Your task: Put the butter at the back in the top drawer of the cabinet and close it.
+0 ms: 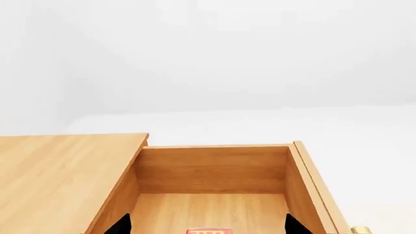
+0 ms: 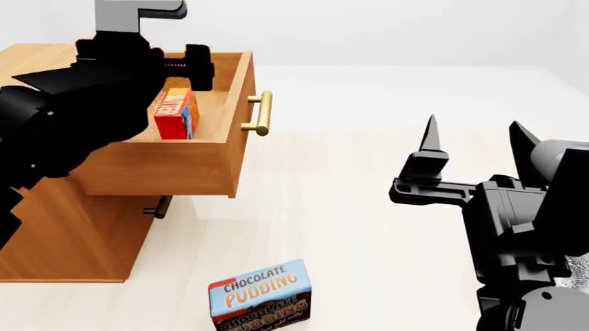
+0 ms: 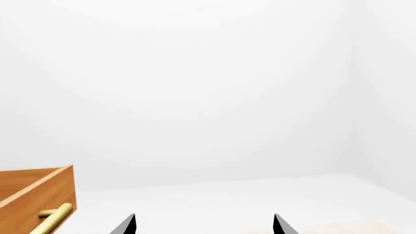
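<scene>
The butter (image 2: 175,114), a red-and-orange carton, stands upright inside the pulled-out top drawer (image 2: 184,169) of the cabinet (image 2: 65,234). In the left wrist view only the butter's top edge (image 1: 209,231) shows on the drawer floor, between my spread fingertips. My left gripper (image 1: 208,225) hovers over the drawer, open and not touching the carton. In the head view the left arm covers part of the drawer. My right gripper (image 2: 474,127) is open and empty, out over the floor to the right of the cabinet, with its tips (image 3: 203,224) well apart.
A blue-and-brown chocolate pudding box (image 2: 261,296) stands on the floor in front of the cabinet. The drawer's brass handle (image 2: 262,114) juts right. A lower drawer's handle (image 2: 158,207) peeks out beneath. The cabinet's flat top (image 1: 58,175) lies beside the drawer.
</scene>
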Robot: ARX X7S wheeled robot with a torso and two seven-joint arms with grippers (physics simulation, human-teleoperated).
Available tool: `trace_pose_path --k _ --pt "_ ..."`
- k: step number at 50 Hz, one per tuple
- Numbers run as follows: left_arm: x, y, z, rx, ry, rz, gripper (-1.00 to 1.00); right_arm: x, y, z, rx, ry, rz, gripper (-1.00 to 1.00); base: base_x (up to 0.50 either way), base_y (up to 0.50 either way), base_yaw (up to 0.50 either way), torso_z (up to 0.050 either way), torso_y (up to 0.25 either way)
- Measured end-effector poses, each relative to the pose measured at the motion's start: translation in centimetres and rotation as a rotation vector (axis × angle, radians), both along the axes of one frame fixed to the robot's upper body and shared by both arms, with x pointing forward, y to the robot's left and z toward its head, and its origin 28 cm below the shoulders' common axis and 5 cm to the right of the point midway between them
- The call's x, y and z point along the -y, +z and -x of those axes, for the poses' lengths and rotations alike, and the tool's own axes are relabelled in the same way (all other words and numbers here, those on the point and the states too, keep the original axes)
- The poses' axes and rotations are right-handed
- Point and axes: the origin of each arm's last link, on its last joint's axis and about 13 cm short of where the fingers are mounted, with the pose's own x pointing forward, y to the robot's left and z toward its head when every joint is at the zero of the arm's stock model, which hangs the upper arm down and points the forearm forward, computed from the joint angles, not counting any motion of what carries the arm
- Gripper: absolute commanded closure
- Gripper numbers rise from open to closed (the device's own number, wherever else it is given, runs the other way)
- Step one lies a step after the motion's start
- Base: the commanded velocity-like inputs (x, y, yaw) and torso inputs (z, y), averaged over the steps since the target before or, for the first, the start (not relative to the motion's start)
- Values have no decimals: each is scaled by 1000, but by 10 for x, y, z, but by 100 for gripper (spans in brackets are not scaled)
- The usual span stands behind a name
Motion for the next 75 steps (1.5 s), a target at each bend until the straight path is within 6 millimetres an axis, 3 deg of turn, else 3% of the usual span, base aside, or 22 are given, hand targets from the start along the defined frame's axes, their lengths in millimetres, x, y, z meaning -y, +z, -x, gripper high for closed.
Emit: trace_pose_path --k 15,34,49,75 --pt "11 16 32 149 -79 -28 -100 0 0 1 4 1 0 -100 0 0 0 0 0" --pt "50 11 70 335 -252 -87 -100 1 2 2 11 8 1 -100 0 0 0 0 0" --pt "93 -15 90 394 -406 -101 -100 4 1 6 15 14 -3 -100 0 0 0 0 0" --pt "151 -80 108 343 -609 -133 -100 8 -3 13 20 20 -2 -100 0 0 0 0 0"
